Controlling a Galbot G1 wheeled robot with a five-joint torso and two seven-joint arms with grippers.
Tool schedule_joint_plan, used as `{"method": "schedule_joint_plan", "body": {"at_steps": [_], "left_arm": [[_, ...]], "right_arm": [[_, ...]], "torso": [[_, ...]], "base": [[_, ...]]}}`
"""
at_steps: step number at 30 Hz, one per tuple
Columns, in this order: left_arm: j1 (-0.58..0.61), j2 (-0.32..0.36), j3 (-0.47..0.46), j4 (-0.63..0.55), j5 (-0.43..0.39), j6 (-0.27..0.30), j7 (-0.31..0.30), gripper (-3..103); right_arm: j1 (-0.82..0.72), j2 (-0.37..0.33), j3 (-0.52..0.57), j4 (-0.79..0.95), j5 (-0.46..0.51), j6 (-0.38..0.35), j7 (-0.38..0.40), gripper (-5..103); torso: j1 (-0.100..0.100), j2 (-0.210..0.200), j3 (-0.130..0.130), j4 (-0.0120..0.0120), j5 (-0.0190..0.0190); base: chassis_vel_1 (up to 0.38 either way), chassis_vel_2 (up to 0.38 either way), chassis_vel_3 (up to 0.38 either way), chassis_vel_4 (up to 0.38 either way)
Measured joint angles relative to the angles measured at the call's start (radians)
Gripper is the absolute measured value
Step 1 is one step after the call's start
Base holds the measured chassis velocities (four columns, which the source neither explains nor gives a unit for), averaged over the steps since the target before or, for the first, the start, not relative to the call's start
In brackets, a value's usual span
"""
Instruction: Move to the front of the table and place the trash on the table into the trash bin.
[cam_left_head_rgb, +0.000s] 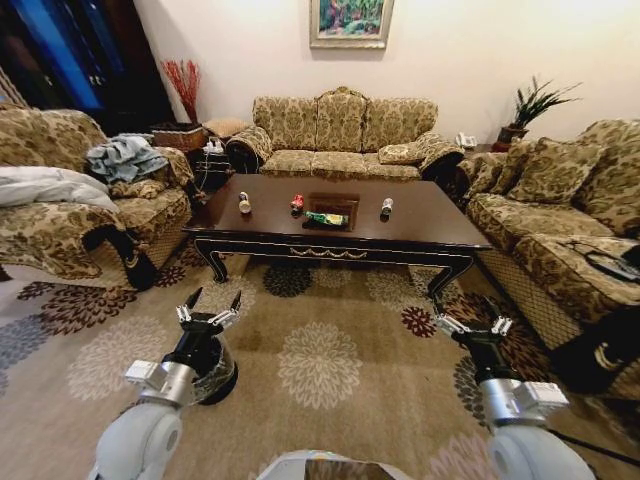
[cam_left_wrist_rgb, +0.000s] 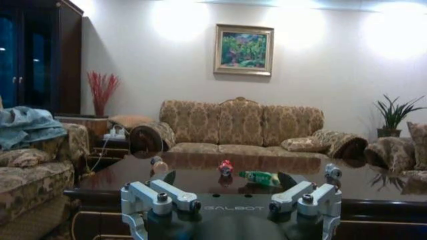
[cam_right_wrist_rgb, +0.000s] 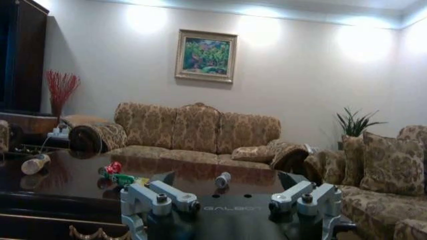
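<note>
The dark wooden table stands ahead across the rug. On it lies the trash: a white bottle, a red can, a green bottle on its side and a silvery can. Both grippers hover above table height over the rug, well short of the table. My left gripper is open above a round black trash bin, which the arm mostly hides. My right gripper is open too. The left wrist view looks past its gripper at the red can; the right gripper faces the silvery can.
Patterned sofas ring the table: one behind it, one on the left piled with clothes, one on the right. Floral rug lies between me and the table. A side table with a basket stands at the back left.
</note>
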Motion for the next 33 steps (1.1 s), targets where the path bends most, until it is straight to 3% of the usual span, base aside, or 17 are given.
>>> {"method": "schedule_joint_plan", "body": {"at_steps": [13, 33], "left_arm": [[-0.01, -0.003, 0.009, 0.041, 0.03, -0.001, 0.002, 100], [-0.004, -0.016, 0.007, 0.04, 0.067, 0.016, 0.021, 100]], "right_arm": [[-0.004, 0.001, 0.002, 0.001, -0.002, -0.009, 0.001, 100], [-0.002, -0.005, 0.001, -0.022, 0.006, 0.006, 0.001, 100]], "torso": [[-0.001, -0.002, -0.001, 0.0, -0.0001], [-0.036, -0.087, -0.051, 0.0, -0.0001]], "base": [[0.0, 0.0, 0.0, 0.0], [0.0, 0.0, 0.0, 0.0]]}}
